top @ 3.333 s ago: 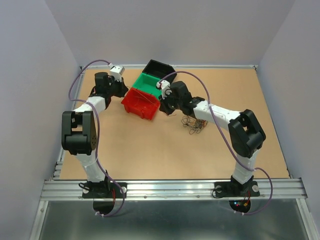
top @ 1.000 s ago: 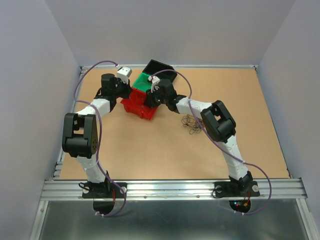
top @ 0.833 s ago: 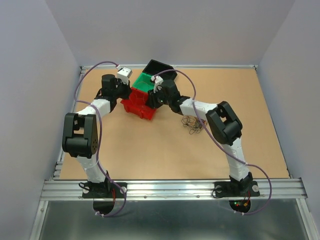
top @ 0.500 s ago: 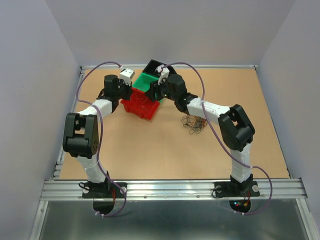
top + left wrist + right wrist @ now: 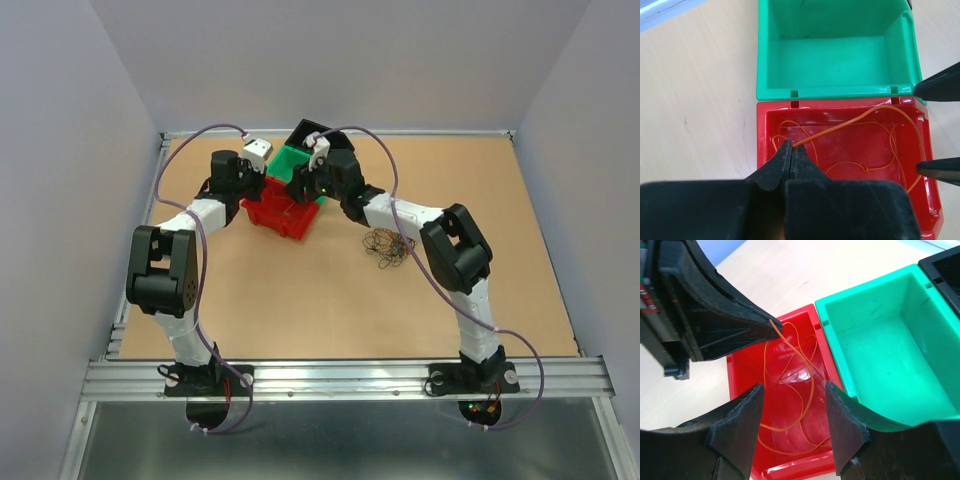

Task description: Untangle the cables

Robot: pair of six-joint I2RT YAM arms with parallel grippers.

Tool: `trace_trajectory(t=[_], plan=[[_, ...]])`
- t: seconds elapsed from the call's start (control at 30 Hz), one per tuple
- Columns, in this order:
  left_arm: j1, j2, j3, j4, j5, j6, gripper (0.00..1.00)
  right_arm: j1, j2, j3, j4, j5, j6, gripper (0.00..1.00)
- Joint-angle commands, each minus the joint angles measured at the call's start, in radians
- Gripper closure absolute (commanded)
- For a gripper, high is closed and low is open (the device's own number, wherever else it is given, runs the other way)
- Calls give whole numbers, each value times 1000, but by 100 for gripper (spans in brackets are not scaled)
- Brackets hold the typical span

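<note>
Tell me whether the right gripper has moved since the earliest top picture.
Yes: the right gripper went left, from beside the red bin's right side to above it.

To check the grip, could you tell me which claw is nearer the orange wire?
Left. The left claw is shut on the wire in the red bin; the right claw is open over the bin's opposite side.

Glossy, smooth plastic red bin (image 5: 761, 150) (green bin (image 5: 840, 92) likewise), matt table (image 5: 700, 100).
</note>
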Motion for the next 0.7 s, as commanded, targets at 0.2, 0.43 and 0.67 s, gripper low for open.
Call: trace_trajectory(t=[0.2, 0.43, 0.67], plan=[[-9, -94, -30, 8, 6, 45, 100, -1, 92, 155, 18, -30, -38, 49], [-9, -94, -27, 5, -3, 46, 100, -1, 101, 134, 11, -62, -35, 99], [-11, -99, -30, 8, -5, 45, 73, 8, 89, 60, 17, -64, -46, 99]])
